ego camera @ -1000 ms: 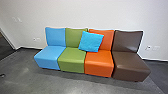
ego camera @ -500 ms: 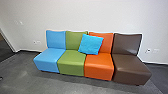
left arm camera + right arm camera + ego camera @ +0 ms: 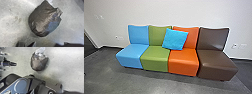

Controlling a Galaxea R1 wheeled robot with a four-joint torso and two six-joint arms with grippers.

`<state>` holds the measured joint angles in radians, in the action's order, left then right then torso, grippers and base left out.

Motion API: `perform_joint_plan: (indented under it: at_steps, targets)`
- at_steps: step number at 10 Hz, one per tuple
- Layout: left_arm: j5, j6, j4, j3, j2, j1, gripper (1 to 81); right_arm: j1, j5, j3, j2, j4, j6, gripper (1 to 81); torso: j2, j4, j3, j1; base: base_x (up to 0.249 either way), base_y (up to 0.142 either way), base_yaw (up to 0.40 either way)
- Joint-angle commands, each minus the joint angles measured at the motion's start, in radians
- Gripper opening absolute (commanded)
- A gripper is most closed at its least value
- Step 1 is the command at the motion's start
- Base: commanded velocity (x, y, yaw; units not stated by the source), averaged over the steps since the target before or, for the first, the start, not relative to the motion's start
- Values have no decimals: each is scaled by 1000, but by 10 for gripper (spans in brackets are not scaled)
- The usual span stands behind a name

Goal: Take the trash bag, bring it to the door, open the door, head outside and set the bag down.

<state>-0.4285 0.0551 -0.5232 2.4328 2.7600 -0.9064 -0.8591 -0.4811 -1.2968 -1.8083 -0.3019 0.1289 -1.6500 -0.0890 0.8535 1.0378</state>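
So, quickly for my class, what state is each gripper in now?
Left gripper: cannot tell if open or closed; the crumpled dark plastic bag shows apart from it.
Right gripper: cannot tell.

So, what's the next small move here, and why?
Probably a slow reach down toward the trash bag, likely with the left arm. The bag appears to rest on the floor, with bare floor between it and the dark robot parts in both wrist views, so it looks like it has yet to be picked up. It shows larger in the left wrist view.
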Motion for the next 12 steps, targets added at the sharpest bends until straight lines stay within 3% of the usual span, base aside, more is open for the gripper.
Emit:
perform_joint_plan:
  at_steps: [1, 6, 7, 9, 12]
  targets:
    - [-78, 0, -32, 0, -11, 119, 811, 160, -159, 28, 125, -91, -2, 811, -99, 0, 92, 64, 0, 0, 0]
    - [-81, -1, -38, 29, 50, 183, 811, 286, -235, 136, 217, -128, -3, 811, -277, 0, 261, 177, 0, 0, 0]
    - [-81, -1, -41, 46, 63, 189, 811, 303, -246, 160, 228, -140, -8, 811, -314, 0, 201, 200, 0, 0, 0]
    - [-79, -1, -40, 66, 90, 198, 811, 349, -287, 200, 241, -163, -8, 811, -373, 0, 243, 240, 0, 0, 0]
    - [-81, -1, -35, 95, 126, 218, 811, 364, -307, 225, 248, -160, -8, 811, -472, 0, 256, 301, 0, 0, 0]
